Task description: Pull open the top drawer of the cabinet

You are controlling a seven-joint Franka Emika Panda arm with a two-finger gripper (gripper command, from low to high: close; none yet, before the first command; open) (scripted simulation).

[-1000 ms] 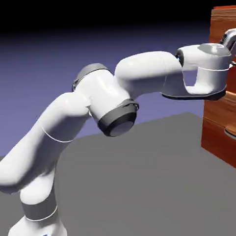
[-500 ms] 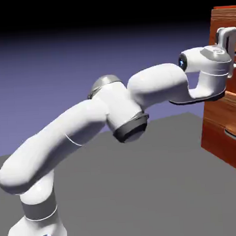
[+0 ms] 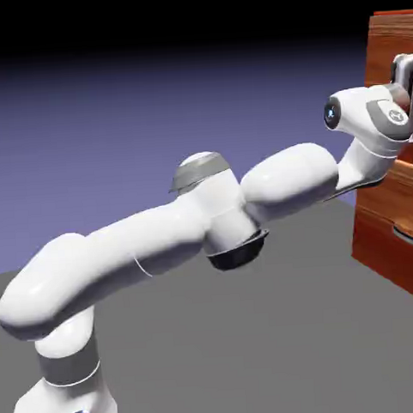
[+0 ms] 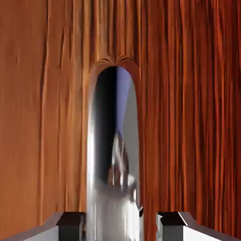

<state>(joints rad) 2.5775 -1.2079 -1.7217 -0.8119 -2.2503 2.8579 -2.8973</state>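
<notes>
Handle [image 4: 113, 212] between fingertips [image 4: 71, 223] — wood gap beside right-hand tip.

From my remote station, I see a plain grey counter [image 3: 218, 347]; the white robot's base [image 3: 63, 399] stands near its left side, and a reddish-brown wooden cabinet [image 3: 380, 242] rises at its right.

Grey bench [image 3: 253, 353]: plain matte top, far edge climbing gently toward the exterior view's right, far corner visible there. Backdrop [image 3: 154, 144] behind that edge: blue-violet, going black up top. Lower drawer [image 3: 394, 267] near the bench's right side: reddish-brown wood grain, curved silver handle [image 3: 411, 235] up high, cut off by the frame.
</notes>
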